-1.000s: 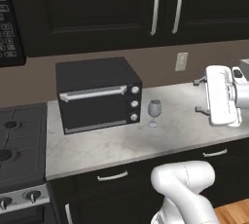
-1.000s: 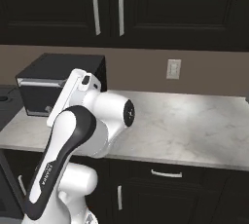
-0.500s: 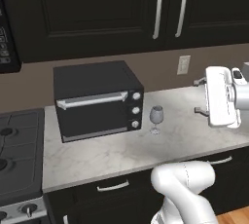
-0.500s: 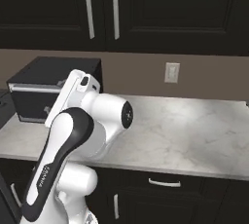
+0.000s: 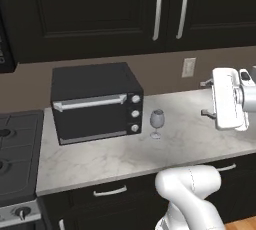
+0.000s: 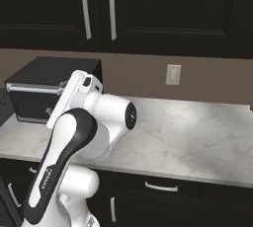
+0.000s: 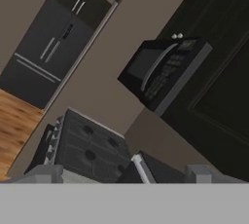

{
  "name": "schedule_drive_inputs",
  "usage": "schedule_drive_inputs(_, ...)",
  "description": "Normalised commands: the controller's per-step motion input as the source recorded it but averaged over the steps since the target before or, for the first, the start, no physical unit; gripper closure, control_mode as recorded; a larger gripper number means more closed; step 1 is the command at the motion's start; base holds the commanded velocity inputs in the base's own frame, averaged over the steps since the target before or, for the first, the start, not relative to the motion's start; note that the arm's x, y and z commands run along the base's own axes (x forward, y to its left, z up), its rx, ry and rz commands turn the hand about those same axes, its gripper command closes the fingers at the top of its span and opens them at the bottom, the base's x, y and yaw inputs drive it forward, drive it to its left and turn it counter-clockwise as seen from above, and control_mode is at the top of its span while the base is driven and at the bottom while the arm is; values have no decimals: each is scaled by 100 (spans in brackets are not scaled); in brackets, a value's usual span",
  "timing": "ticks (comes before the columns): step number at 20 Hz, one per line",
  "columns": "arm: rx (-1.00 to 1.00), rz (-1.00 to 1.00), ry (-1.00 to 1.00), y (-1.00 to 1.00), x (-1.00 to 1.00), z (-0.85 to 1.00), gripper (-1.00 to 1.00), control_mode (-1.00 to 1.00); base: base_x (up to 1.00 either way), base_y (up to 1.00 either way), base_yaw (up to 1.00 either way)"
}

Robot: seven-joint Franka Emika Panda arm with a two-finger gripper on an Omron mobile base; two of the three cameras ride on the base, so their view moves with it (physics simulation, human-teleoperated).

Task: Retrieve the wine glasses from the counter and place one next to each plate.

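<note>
Since a second ago the whole scene has slid in both base views: the toaster oven [image 5: 95, 102] and the single wine glass [image 5: 157, 122] have moved slightly leftward in the left base view, and slightly less stove [image 5: 15, 159] shows at the left. This is the base driving, not the things moving. The glass has kept its place on the bench [image 5: 125, 154]. Judgement: the robot is still in its approach, lining up on the first glass; no retrieval has begun.

Left to right in the left base view: stove, toaster oven, then the wine glass standing upright just beside the oven's right front corner, then bare marbled bench.

The gripper [image 5: 206, 98] hangs well apart from the glass, to its right and above the bench, pointing leftward. Its jaws stand fully wide; it holds nothing and touches nothing.
</note>
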Motion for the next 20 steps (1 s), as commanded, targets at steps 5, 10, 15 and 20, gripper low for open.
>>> schedule_drive_inputs(5, 0, 0, 0, 0, 0, 0, -100, 100, 9, 3, 2)
schedule_drive_inputs(10, 0, 0, 0, 0, 0, 0, -100, 100, 9, -14, 9)
schedule_drive_inputs(15, 0, 0, 0, 0, 0, 0, -100, 100, 0, -15, 12)
schedule_drive_inputs(20, 0, 5, 0, -6, 2, -8, -100, -100, 0, -5, 4)
